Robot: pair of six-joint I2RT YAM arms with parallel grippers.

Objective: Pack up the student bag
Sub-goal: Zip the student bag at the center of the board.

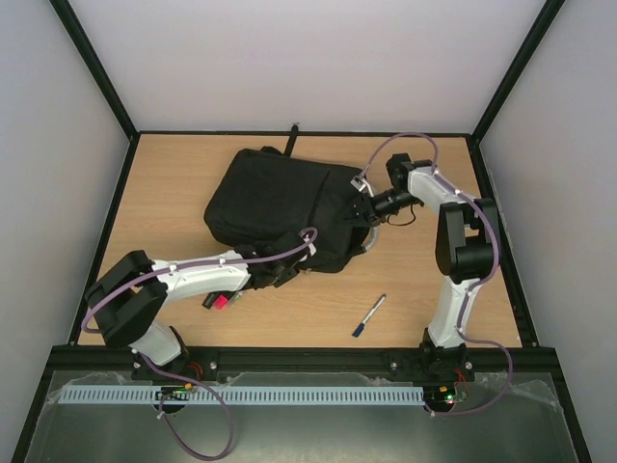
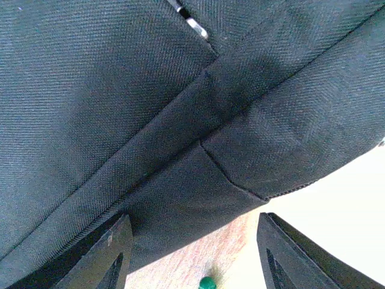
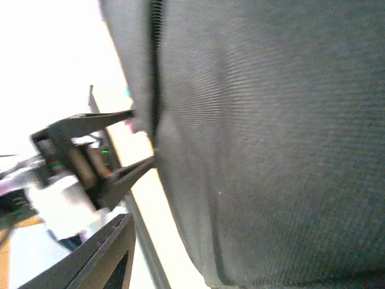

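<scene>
The student bag is large, black and soft, and lies flat mid-table with a grey handle at its right side. My left gripper is at the bag's near edge. In the left wrist view its fingers stand well apart, open, with the bag's hem reaching between them. My right gripper is at the bag's right edge. Only one of its fingers shows, a bright gap away from the bag's fabric; the other is hidden behind the cloth.
A blue-capped pen lies on the wood in front of the bag, to the right. A small pink and black item sits beside the left arm. A small green dot shows on the table under the left gripper.
</scene>
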